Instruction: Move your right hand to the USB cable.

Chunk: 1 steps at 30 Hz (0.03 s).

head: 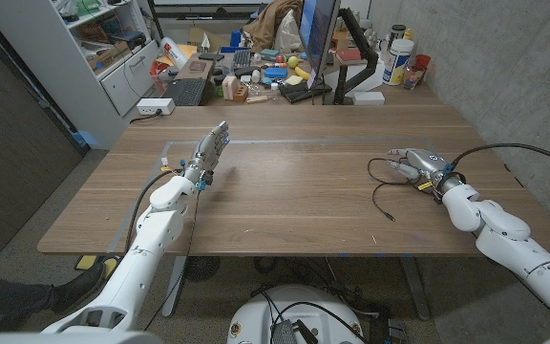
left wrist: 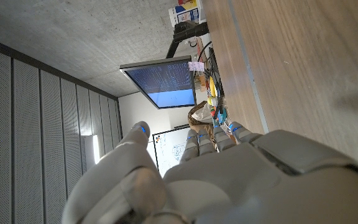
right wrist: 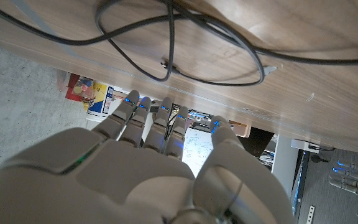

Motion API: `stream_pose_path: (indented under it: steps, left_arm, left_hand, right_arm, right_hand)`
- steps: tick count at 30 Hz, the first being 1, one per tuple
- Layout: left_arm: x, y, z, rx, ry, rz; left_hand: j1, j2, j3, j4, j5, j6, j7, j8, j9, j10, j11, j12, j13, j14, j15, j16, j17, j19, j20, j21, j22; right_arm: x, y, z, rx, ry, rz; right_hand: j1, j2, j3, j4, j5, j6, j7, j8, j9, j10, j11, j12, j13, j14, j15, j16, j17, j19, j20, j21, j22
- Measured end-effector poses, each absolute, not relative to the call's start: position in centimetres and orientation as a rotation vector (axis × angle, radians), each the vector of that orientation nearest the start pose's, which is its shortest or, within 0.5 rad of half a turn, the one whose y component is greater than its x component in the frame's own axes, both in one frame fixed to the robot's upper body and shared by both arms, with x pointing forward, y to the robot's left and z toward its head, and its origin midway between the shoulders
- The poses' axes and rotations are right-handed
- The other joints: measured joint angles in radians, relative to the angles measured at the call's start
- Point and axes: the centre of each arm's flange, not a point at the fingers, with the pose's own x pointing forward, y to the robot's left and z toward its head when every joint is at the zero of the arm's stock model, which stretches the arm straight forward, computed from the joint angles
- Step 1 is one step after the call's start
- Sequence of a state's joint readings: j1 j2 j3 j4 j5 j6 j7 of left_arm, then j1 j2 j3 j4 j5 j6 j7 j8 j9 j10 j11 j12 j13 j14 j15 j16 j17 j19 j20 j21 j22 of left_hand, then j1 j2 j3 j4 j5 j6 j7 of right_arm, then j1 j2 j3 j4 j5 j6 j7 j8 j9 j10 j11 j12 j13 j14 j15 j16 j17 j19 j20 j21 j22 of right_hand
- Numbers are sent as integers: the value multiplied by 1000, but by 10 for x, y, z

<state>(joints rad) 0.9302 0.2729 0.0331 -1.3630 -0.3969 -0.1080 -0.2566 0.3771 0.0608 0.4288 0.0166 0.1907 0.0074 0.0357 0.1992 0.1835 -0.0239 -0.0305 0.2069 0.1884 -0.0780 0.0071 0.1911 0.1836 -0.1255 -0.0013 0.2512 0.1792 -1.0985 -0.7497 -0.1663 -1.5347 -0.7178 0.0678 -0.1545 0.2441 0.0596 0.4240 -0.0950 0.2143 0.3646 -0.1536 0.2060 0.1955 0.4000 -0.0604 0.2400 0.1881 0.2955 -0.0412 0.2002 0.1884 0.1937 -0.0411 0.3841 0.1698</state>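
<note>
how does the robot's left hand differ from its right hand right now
The left hand is raised off the table on an upward-angled forearm; the right hand sits low at the table surface. The right hand is at the USB cable; the left hand has bare wood around it. Both hold nothing.

No legible text or labels anywhere.

USB cable (right wrist: 185, 59) cut off by frame edge; plug ends unclear.
</note>
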Motion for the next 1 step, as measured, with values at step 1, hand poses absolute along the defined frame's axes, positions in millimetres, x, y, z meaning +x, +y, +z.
stream_pose_path:
  steps: [1]
  left_arm:
    - [646, 297, -37, -57, -553, -246]
  left_hand:
    - [0, 0, 0, 0, 0, 0, 0, 0, 0, 0, 0, 0, 0, 0, 0, 0, 0, 0, 0, 0, 0]
  right_arm:
    - [596, -385, -58, -1454, -509, -241]
  right_hand:
    - [0, 0, 0, 0, 0, 0, 0, 0, 0, 0, 0, 0, 0, 3, 0, 0, 0, 0, 0, 0, 0]
